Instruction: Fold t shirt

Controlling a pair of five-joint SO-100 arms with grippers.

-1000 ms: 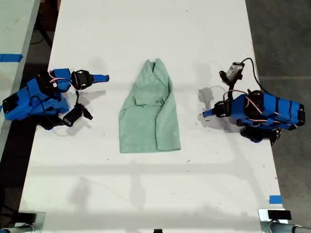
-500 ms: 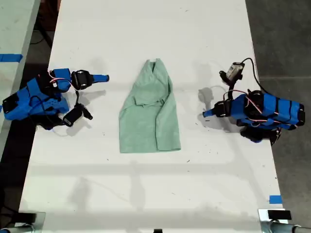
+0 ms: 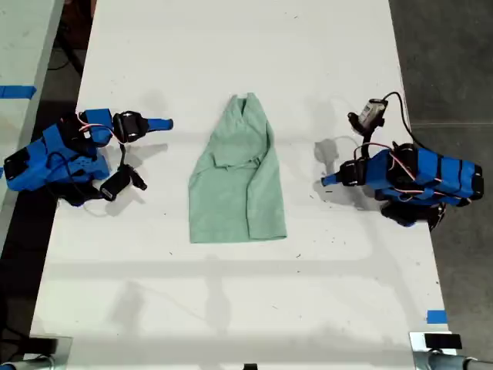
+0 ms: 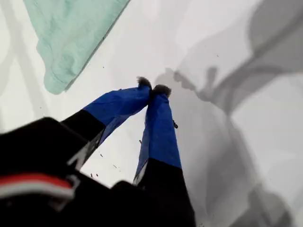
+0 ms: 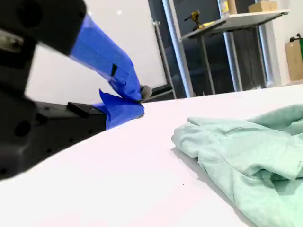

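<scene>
Lying at the centre of the exterior view, the t shirt (image 3: 239,181) rests flat on the white table (image 3: 231,308). Its collar end narrows toward the top of the frame and its straight hem faces the bottom. Its sides look turned in, one sleeve lying across the front, so I judge the lengthwise folds done and the crosswise fold not yet made.

My first gripper (image 3: 330,181) sits at the exterior view's right, well apart from the cloth. Its wrist view shows the blue fingers (image 4: 158,127) pressed together at the tips with nothing between them, hanging over bare table with a corner of the shirt nearby. My second gripper (image 3: 163,122) sits at the exterior view's left, low over the table. It too is pinched closed and empty, with the shirt's bunched edge (image 5: 246,151) near but not touching.

Next, I judge, both pincers must part, reach the two hem corners, nip the layers together and carry them up to the collar.
</scene>
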